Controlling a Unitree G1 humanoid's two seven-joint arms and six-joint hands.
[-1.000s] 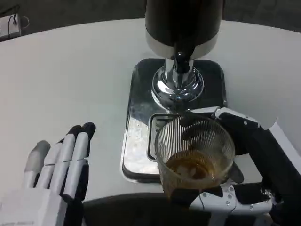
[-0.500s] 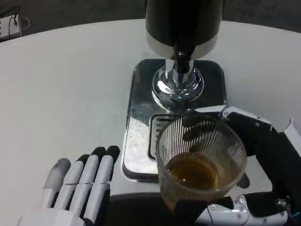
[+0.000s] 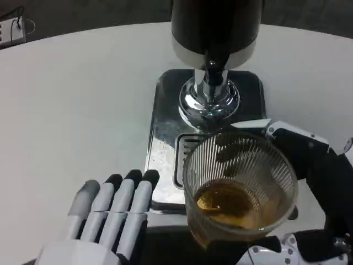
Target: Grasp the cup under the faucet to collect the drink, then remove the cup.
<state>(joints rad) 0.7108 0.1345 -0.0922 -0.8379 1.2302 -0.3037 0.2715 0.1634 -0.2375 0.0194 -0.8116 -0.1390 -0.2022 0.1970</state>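
A ribbed clear glass cup [image 3: 240,187] with amber drink in its bottom is held up in the lower right of the head view. My right hand [image 3: 309,182] grips it from the right side, black fingers wrapped round its wall. The cup sits in front of and below the dispenser's black faucet [image 3: 214,59], off the drip grate [image 3: 187,152]. My left hand [image 3: 110,212] hovers above the table's near edge at the lower left, fingers straight and together, holding nothing, just left of the tray.
The dispenser's dark body [image 3: 215,25] and chrome foot [image 3: 209,99] stand on a shiny metal tray [image 3: 165,110] in the middle. A white power strip [image 3: 12,30] lies at the far left table edge. White tabletop [image 3: 77,105] spreads to the left.
The cup in my right hand has come nearer to the camera and a little to the right. My left hand has moved rightward toward the tray.
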